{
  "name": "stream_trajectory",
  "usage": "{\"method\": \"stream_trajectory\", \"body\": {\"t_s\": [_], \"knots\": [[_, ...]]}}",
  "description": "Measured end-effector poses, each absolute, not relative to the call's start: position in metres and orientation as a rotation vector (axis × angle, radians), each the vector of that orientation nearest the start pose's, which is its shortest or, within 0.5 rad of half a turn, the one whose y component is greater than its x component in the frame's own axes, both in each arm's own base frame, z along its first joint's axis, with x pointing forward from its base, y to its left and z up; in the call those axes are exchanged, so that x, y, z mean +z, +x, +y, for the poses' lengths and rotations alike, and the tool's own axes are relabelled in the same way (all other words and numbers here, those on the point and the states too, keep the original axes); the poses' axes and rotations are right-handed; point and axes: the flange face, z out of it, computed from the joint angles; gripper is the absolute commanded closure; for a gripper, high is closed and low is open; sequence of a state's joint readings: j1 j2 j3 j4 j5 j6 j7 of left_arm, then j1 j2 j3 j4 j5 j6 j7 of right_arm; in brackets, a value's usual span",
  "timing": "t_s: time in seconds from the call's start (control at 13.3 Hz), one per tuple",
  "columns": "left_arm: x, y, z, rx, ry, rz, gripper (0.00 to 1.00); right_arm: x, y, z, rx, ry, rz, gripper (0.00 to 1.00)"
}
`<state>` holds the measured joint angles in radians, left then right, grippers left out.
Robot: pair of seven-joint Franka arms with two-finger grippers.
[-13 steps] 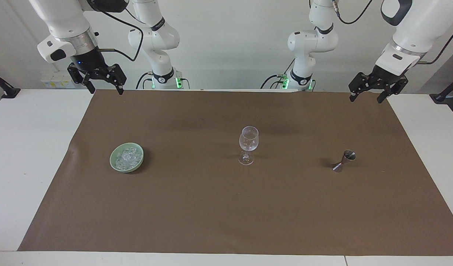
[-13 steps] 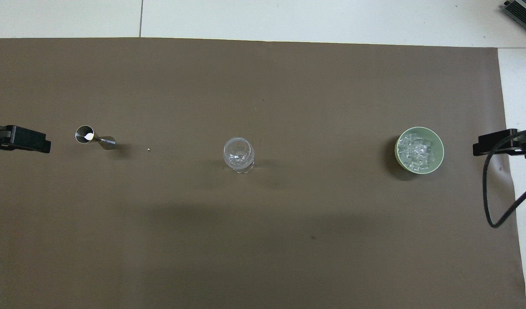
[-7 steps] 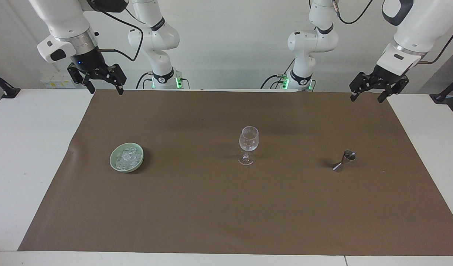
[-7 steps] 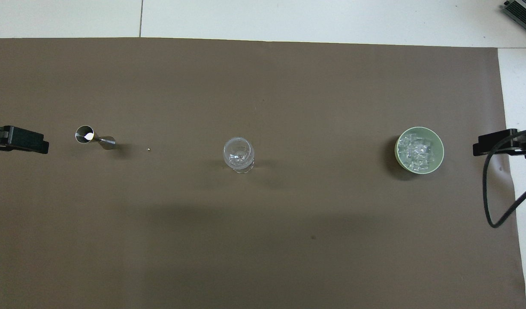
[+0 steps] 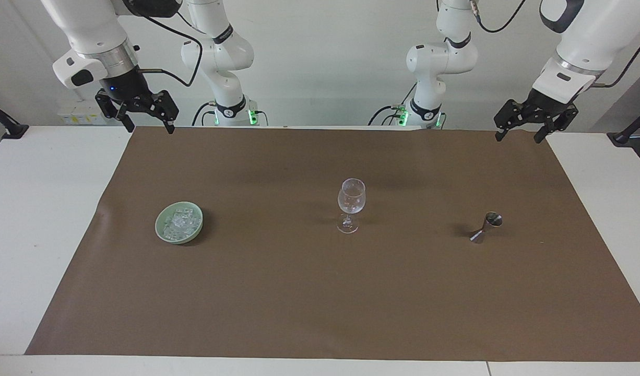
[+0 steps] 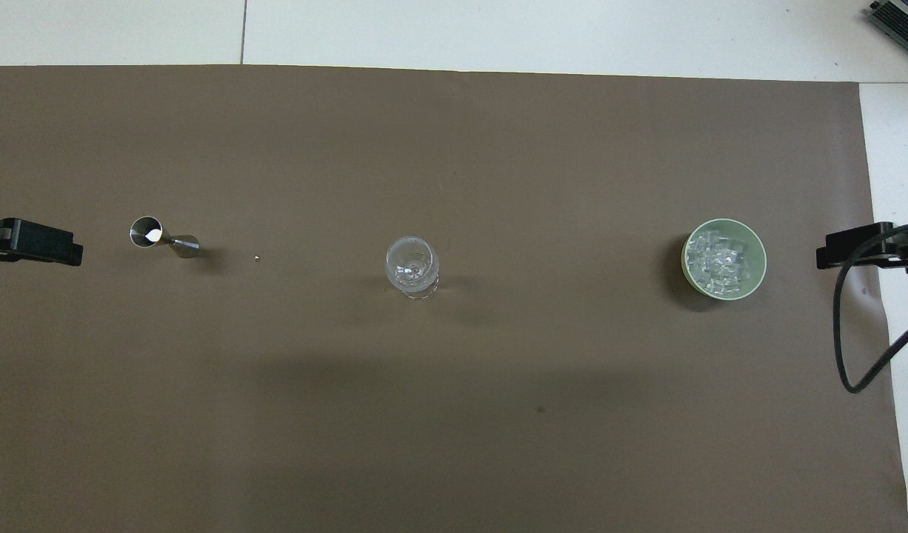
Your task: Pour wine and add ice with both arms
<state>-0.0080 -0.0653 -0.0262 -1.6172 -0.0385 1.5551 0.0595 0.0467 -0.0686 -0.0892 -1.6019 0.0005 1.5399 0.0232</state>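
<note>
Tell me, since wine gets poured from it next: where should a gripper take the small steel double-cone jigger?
Grip the small steel double-cone jigger at its narrow waist, coming from the side with the left gripper. It stands upright, flaring above and below, so fingers seat there.

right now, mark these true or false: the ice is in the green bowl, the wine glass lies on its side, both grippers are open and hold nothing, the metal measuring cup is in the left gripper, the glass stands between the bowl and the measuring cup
1. The ice is in the green bowl. True.
2. The wine glass lies on its side. False: it stands upright on the brown mat.
3. Both grippers are open and hold nothing. True: the left gripper and the right gripper hang open high over the mat's two sides.
4. The metal measuring cup is in the left gripper. False: it stands on the mat, untouched.
5. The glass stands between the bowl and the measuring cup. True.
</note>
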Motion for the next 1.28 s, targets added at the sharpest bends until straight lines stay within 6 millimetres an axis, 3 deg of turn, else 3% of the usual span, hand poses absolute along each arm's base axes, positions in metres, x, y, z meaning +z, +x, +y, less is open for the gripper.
{"method": "stream_trajectory", "body": {"t_s": [0.98, 1.28], "knots": [[0.634, 0.533, -0.022, 0.004, -3.175, 0.148, 0.00, 0.644, 0.530, -0.024, -0.010, -3.133, 0.103, 0.00], [0.621, 0.552, -0.022, 0.039, -3.177, 0.148, 0.00, 0.644, 0.530, -0.024, -0.010, -3.133, 0.103, 0.00]]}}
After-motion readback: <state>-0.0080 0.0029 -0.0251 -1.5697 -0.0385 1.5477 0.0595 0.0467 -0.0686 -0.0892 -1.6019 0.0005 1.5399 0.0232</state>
